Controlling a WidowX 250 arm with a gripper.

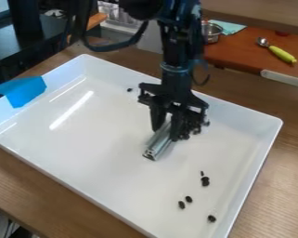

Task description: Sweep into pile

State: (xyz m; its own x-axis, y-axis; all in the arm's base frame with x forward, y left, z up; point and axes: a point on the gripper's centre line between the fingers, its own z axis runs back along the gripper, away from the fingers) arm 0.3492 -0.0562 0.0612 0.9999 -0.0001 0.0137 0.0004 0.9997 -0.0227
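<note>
Lying scattered in the white tray (107,144): small dark pieces, not one pile. Densest bunch (185,135) sits right beside the gripper (166,132), on the view's right of it, partly hidden behind it; can't count that lot. Lower right in the view, a loose trail: a thin sliver (202,173) just above a dark clump (205,181), then a pair of pieces (185,201) near each other, then a single piece (211,218) close to the tray's right-hand wall. One more stray (129,89) well apart, up toward the far wall. Gripper hangs over the middle of the tray, fingers slightly apart with a metal bar (157,146) clamped between them. Bar is tilted, exposed end down toward the view's lower left; can't tell if it touches the tray floor. Arm (174,51) comes in from the top edge, black cable (117,46) looping off its left side in the view. Blue tape (27,90) over the tray's left corner. Tray is on a wood-grain worktop (45,186). Beyond it, an orange-brown surface (241,53) with a metal bowl (211,32), a pale teal cloth (229,27) by the bowl, and a metal scoop with a yellow-green handle (281,54).
</note>
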